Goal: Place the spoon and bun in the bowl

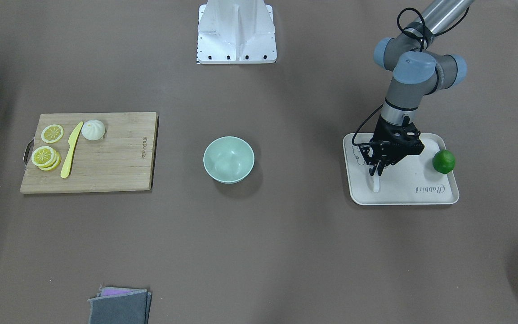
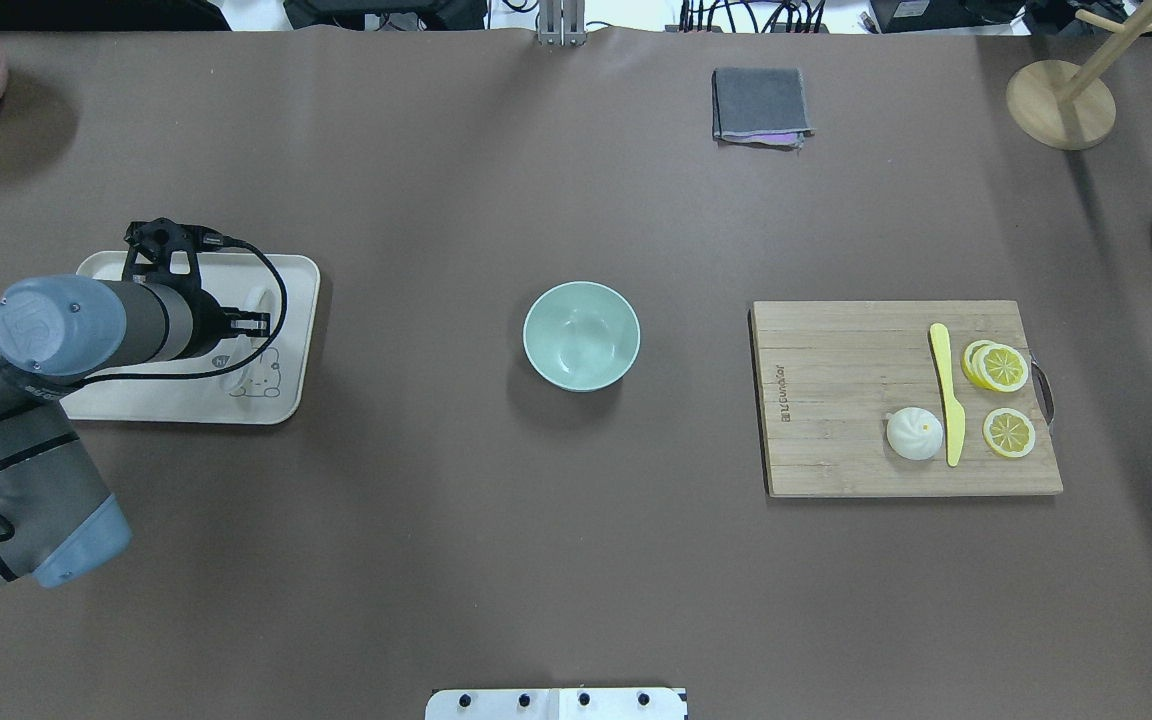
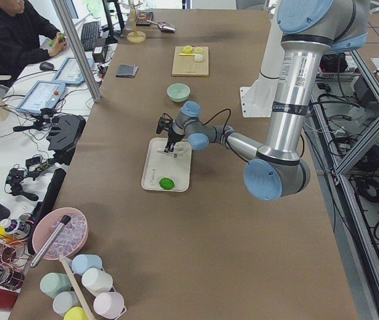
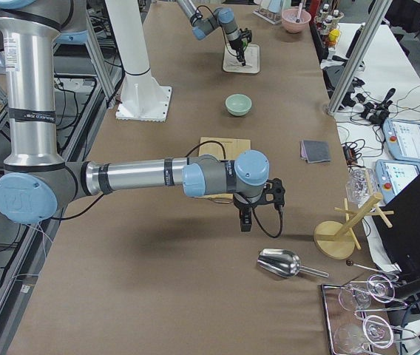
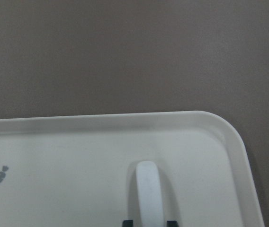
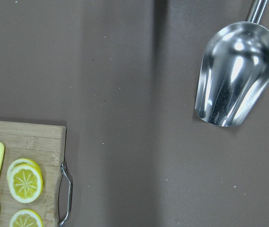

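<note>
The white spoon (image 1: pixel 376 185) lies on a cream tray (image 1: pixel 421 191), its handle showing in the left wrist view (image 5: pixel 149 194). My left gripper (image 1: pixel 376 171) is down on the tray with its fingertips (image 5: pixel 172 222) closing around both sides of the handle. The mint-green bowl (image 1: pixel 228 159) stands empty at the table's middle (image 2: pixel 581 335). The white bun (image 1: pixel 93 129) sits on the wooden cutting board (image 1: pixel 115 153), also seen from overhead (image 2: pixel 914 433). My right gripper (image 4: pixel 245 220) hangs beyond the board's end; I cannot tell if it is open.
A green lime (image 1: pixel 444 161) sits on the tray's edge. A yellow knife (image 1: pixel 71 150) and lemon slices (image 1: pixel 47 153) lie beside the bun. A metal scoop (image 6: pixel 231 75) lies past the board. A folded grey cloth (image 2: pixel 759 105) lies at the far side.
</note>
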Motion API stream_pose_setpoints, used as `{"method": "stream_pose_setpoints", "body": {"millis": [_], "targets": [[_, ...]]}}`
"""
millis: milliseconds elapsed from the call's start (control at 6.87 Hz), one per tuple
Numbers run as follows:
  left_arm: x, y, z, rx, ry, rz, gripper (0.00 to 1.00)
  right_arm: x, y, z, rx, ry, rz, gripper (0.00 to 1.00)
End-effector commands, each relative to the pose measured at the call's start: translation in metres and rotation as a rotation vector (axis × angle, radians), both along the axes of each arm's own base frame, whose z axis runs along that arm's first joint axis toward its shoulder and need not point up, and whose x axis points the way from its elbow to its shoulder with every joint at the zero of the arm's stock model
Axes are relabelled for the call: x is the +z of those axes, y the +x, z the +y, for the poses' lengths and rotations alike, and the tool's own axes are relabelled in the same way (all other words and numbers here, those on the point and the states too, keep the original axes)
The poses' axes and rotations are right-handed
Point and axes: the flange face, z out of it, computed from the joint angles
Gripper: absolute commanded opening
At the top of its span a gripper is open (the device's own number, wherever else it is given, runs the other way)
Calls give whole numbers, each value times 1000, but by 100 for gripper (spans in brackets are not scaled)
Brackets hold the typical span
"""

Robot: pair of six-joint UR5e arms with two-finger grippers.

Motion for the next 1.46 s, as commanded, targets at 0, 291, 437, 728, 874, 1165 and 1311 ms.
{"method": "stream_pose_setpoints", "body": {"millis": [0, 291, 437, 728, 874, 1165, 1311], "targets": [[-26, -22, -5, 22, -8, 59, 0, -10, -3, 0, -2, 16, -3, 100], [-89, -55, -24, 32, -48, 111, 0, -63, -48, 4, -4, 5, -18, 100], [-136, -46, -38, 27, -51, 118, 0, -96, -92, 11, -28, 18, -26, 100], [-182, -34, -47, 25, -44, 141, 0, -123, -180, 22, 47, 63, -30, 100], [-204, -26, -54, -1, -69, 169, 0, -137, -213, 33, 68, 42, -74, 100], [-241, 10, -67, -13, -97, 213, 0, -133, -290, 61, 40, 73, 8, 100], [-247, 22, -77, -25, -112, 216, 0, -144, -323, 70, 42, 45, 1, 100]]}}
